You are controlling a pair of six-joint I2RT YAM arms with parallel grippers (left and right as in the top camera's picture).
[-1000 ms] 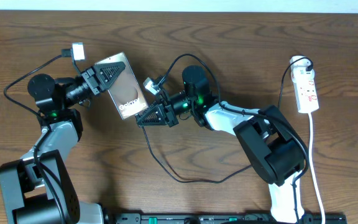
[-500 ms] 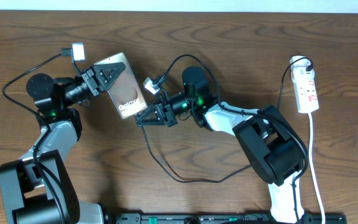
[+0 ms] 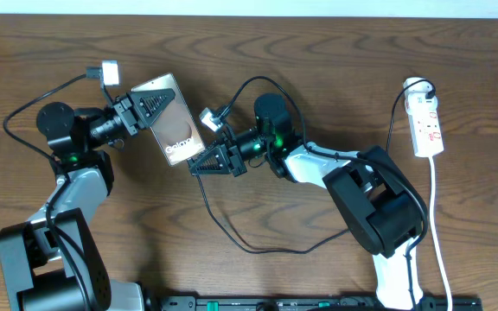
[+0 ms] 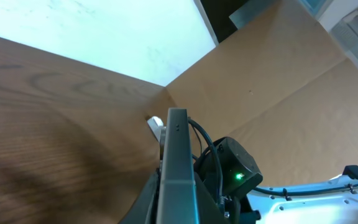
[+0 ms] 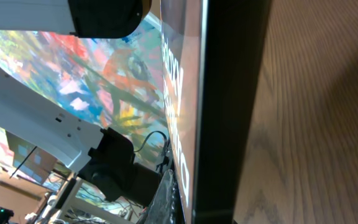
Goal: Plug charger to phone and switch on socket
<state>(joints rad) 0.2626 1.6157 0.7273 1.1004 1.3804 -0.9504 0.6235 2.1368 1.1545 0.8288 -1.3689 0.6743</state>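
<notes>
Phone (image 3: 173, 121): clamped at its top end in the left end effector (image 3: 154, 105), face up, long axis running straight out toward the right end effector (image 3: 199, 168). Right end effector: narrow, charger (image 3: 230, 238) cable trailing from its tip, plug judged held but hidden. The phone's bottom edge lies just ahead of it. Socket (image 3: 428, 125): well behind the right end effector on the worktop (image 3: 318, 69).

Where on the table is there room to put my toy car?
Bare wood lies between the white power strip and the right arm, and between the left arm and the thin black charger cable. The middle, around the glossy bronze-grey smartphone, is crowded.
</notes>
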